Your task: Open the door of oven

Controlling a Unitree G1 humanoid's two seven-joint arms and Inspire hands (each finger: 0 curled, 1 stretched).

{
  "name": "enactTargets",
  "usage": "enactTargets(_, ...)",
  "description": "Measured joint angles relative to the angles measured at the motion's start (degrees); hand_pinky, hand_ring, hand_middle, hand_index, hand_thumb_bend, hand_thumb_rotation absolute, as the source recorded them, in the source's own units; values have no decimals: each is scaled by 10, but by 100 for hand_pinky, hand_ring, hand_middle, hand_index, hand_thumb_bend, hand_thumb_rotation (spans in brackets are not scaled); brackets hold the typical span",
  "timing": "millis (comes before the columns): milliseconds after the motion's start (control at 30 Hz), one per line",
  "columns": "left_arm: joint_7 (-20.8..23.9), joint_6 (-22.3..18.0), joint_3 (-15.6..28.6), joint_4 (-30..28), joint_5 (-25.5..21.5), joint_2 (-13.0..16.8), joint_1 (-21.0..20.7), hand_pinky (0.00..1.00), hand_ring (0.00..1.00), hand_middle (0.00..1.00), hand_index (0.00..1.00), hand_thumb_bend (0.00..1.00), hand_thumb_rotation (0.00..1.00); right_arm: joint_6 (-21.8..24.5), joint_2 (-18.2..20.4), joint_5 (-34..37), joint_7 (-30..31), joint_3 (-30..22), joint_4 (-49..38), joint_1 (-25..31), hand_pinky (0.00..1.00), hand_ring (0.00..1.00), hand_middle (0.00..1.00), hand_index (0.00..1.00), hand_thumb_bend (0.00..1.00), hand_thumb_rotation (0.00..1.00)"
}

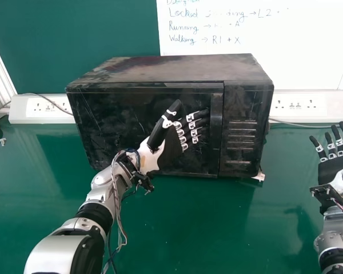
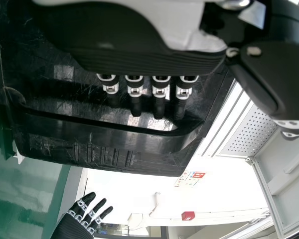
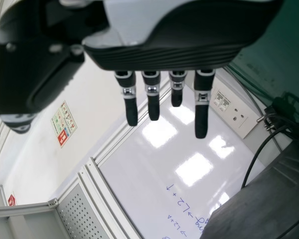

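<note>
The black oven (image 1: 171, 67) sits on the green bench (image 1: 177, 228), its front towards the robot and its door (image 1: 108, 128) shut. The handle (image 1: 215, 131) runs upright along the door's right side, beside a panel with vent slots (image 1: 242, 135). The left robot hand (image 1: 170, 149) is in front of the door, thumb raised apart from the fingers, which are extended towards the handle and grip nothing. In the left wrist view, the fingertips are close to the handle; whether they touch it, I cannot tell. The right robot hand (image 1: 333, 166) is over the bench, right of the oven and well apart from it, fingers straight and spread, holding nothing. Behind the oven are a whiteboard (image 1: 308, 51) with handwriting and white socket strips (image 1: 23, 114) to either side. A cable (image 1: 297, 125) runs along the bench on the right.
</note>
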Motion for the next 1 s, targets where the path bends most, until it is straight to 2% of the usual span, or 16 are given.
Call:
enactTargets(233, 3, 14, 0, 2, 0, -1, 0, 69, 89, 94, 88, 97, 90, 0, 0, 0, 0, 0, 0, 0, 96, 100, 100, 97, 100, 96)
enactTargets(1000, -28, 34, -11, 2, 1, -1, 0, 64, 84, 94, 90, 97, 90, 0, 0, 0, 1, 0, -4, 0, 95, 100, 100, 97, 100, 97)
